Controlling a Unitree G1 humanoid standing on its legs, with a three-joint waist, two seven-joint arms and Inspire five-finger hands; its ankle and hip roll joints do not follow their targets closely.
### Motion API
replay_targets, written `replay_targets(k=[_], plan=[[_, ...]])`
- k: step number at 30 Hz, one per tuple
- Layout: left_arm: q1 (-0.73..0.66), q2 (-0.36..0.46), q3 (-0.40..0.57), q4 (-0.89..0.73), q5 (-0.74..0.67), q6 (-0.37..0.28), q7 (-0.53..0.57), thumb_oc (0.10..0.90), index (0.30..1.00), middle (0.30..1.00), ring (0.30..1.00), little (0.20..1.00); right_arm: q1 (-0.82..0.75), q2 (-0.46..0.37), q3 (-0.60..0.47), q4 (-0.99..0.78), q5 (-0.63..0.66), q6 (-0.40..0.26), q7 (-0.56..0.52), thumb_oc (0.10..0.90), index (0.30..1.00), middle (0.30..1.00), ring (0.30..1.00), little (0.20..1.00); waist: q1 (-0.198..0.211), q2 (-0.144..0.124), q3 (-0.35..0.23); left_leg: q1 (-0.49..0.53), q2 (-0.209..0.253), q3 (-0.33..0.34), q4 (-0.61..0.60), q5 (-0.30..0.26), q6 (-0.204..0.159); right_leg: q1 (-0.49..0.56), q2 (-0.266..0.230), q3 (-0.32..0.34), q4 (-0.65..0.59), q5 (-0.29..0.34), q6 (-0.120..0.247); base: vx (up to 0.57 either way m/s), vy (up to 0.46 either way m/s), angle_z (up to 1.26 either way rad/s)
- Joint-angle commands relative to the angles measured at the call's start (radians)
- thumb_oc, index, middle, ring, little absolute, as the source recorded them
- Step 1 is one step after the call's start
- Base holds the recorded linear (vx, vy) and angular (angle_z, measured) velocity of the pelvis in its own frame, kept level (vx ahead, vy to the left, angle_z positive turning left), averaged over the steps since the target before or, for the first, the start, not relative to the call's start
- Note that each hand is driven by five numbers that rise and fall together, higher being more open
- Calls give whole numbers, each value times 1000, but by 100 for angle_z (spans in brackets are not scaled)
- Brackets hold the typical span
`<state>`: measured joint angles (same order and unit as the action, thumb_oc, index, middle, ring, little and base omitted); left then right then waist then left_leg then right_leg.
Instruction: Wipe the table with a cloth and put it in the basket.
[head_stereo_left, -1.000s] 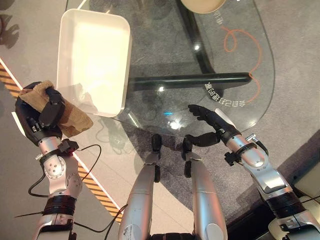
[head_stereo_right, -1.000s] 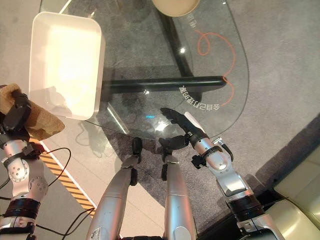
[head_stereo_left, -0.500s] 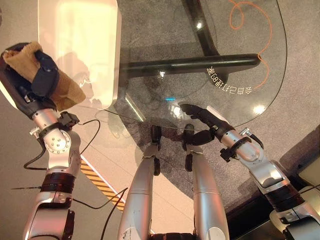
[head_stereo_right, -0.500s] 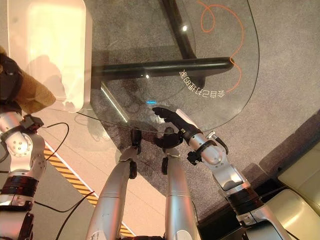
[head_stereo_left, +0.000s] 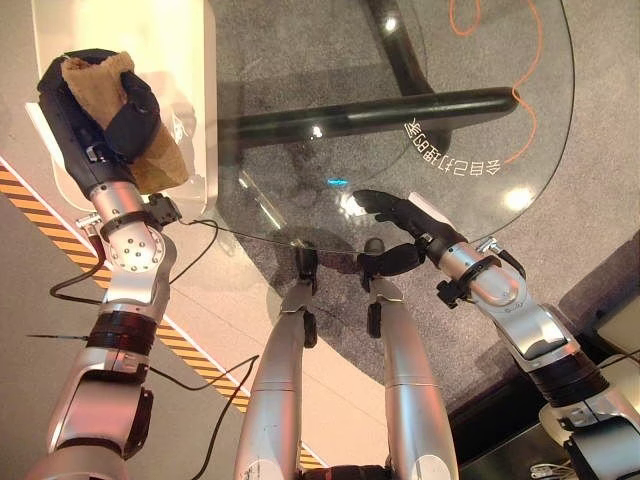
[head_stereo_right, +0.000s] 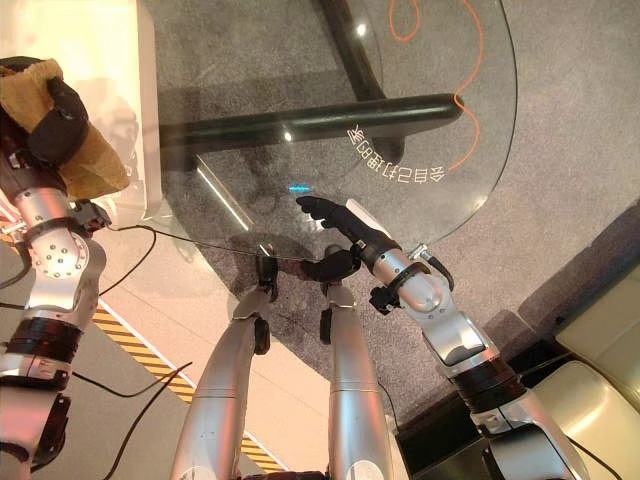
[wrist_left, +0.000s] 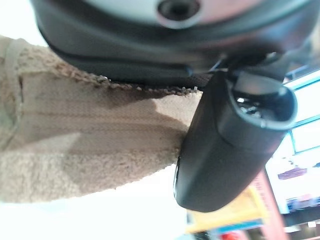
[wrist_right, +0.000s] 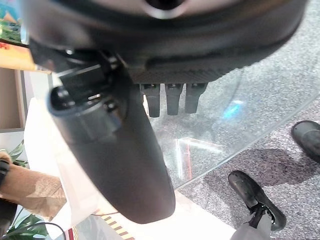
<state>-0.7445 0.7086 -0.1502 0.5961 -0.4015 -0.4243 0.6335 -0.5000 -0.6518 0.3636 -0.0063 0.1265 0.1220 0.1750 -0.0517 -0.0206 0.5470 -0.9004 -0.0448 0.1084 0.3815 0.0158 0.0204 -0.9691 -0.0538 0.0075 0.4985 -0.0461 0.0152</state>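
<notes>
One tan terry cloth (head_stereo_left: 120, 110), one white rectangular plastic basket (head_stereo_left: 190, 60), one round glass worktop (head_stereo_left: 480, 110). Left hand (head_stereo_left: 100, 120) is curled tight round the tan cloth, holding it up over the basket's near edge, at the worktop's left side. Right hand (head_stereo_left: 405, 222) has fingers straight and loose, empty, over the worktop's near rim.

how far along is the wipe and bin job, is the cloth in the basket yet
Not yet. Whether wiping is done can't be judged; the round glass table shows no marks either way. In hand: the left robot hand is closed round the tan terry cloth, held at the near edge of the white rectangular basket. The right robot hand rests open at the table's near edge. Left: release the cloth into the basket.
</notes>
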Motion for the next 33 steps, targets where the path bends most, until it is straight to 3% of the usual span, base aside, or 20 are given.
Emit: replay_targets(k=[1,5,13,17,20,23,30,32,33], plan=[[-76,127,54,14,72,-20,123,100,300,300,300,200,5,-55,28,-104,69,-41,1,800,900,900,900,900,-24,41,-27,-3,-21,8,47,-54,18,10,42,-8,-61,46,15,12,38,-3],[-125,153,21,76,103,34,164,100,300,300,300,200,-14,-80,42,-98,99,-38,-2,800,900,900,900,900,-32,31,-27,-27,-14,13,54,-53,13,-11,44,-6,-57,50,15,16,42,-2],[-182,167,-17,125,96,68,197,100,300,300,300,200,-27,-97,50,-104,126,-25,-14,800,900,900,900,900,-38,19,-27,-73,-14,9,75,-58,8,-50,42,-10,-51,57,17,3,10,-1],[-197,157,-27,125,70,56,147,100,300,300,300,200,-34,-89,53,-115,128,-9,-16,800,900,900,900,900,-40,15,-27,-87,-15,7,80,-57,7,-62,44,-12,-45,59,17,0,0,0],[-183,134,-9,104,-20,-7,73,100,300,300,300,200,-33,-87,46,-123,127,-5,-15,800,900,900,900,900,-40,12,-27,-94,-15,4,81,-57,7,-68,48,-10,-45,61,18,0,0,0],[-178,114,-1,100,-42,-23,54,100,300,300,300,200,-41,-75,46,-115,122,-2,-17,800,900,900,900,900,-40,9,-27,-97,-16,2,83,-57,7,-70,50,-11,-44,62,18,0,0,0],[-201,98,-24,119,-26,47,42,100,300,300,300,200,-62,-68,47,-101,137,4,-14,800,900,900,900,900,-44,-4,-27,-110,-16,-4,89,-56,6,-81,61,-7,-40,70,17,3,-14,0],[-205,101,-31,126,-22,60,49,256,434,434,434,356,-65,-68,45,-97,142,-2,-11,800,900,900,900,900,-45,-5,-27,-111,-16,-6,89,-55,6,-81,64,-6,-40,71,18,-1,-15,-1],[-210,102,-36,136,-18,76,49,720,832,832,832,820,-66,-66,45,-94,143,-6,-10,800,900,900,900,900,-46,-7,-27,-109,-17,-7,87,-53,5,-78,65,-6,-44,72,17,0,0,0]])
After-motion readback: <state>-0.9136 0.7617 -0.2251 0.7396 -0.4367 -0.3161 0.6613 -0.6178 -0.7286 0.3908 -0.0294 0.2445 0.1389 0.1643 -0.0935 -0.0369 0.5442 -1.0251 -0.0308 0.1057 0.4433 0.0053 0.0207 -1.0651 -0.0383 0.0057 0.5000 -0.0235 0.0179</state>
